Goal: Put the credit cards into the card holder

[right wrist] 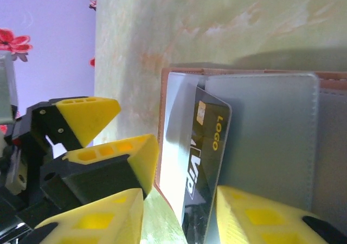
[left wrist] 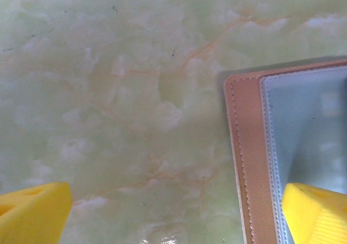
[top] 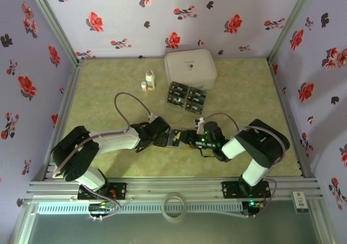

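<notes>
We see the card holder [top: 176, 138] lying open and flat on the table [top: 103, 87], right between the two arms. The left gripper [left wrist: 173, 217] is spread as wide as it goes and holds nothing. One of its fingers [left wrist: 317, 214] sits on the grey inside of the card holder. The other is over the bare table beside it. We think it is there to press the card holder down, so it does not slide or flap shut.

The right gripper [right wrist: 181, 200] is over the card holder too. A black card [right wrist: 209, 146] with gold letters stands on its edge between the fingers. Its far end sits at the mouth of a grey pocket of the card holder. The fingers are apart and do not pinch the card, and there is a gap on one side. We cannot tell for sure if the other finger touches the card, as that spot is cut off at the bottom. The card leans and is partly in, so we think it needs a push to go all the way.

The rest of the credit cards [top: 187, 96] wait in neat rows beyond the card holder, just in front of a big white case [top: 191, 68]. They are close by, so each pick should be a short trip.
</notes>
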Available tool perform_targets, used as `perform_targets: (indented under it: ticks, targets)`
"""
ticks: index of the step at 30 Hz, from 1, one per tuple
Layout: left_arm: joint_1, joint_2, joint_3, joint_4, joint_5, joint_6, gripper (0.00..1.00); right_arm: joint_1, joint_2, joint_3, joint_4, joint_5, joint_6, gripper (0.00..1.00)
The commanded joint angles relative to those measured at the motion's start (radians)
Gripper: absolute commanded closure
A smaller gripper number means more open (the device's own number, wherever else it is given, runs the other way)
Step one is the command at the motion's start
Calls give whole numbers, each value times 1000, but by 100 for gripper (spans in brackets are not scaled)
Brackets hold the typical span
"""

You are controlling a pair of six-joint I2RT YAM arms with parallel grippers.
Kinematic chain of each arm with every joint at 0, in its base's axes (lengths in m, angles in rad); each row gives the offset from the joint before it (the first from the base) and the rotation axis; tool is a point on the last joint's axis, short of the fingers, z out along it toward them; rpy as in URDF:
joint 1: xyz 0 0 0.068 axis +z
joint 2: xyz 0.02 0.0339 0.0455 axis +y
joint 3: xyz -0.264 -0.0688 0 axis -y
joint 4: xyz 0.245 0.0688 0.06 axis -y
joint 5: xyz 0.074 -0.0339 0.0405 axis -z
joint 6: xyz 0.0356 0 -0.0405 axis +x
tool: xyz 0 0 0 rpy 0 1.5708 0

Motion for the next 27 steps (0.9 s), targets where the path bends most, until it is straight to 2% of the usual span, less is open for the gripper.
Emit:
perform_targets:
  ticks: [1, 5, 10, 12, 18, 23, 27]
  targets:
    - [21, -57, 9, -40, -14, -23, 0, 6, -87, 59, -304, 39, -114, 55]
    - [48, -81, 5, -53, -14, -27, 0, 5, -173, 142, -529, 61, -207, 46]
    - [72, -81, -15, -65, -14, -26, 0, 5, -243, 255, -791, 113, -317, 47]
    - [77, -81, -24, -64, -14, -22, 0, 5, -256, 299, -894, 159, -353, 51]
    - [89, -71, -42, -66, -24, -8, 0, 21, -233, 402, -1109, 277, -414, 87]
    - [94, -60, -40, -68, -34, 10, 0, 62, -181, 463, -1184, 340, -435, 98]
    - [95, -40, -27, -69, -36, 24, 0, 85, -134, 494, -1197, 366, -436, 100]
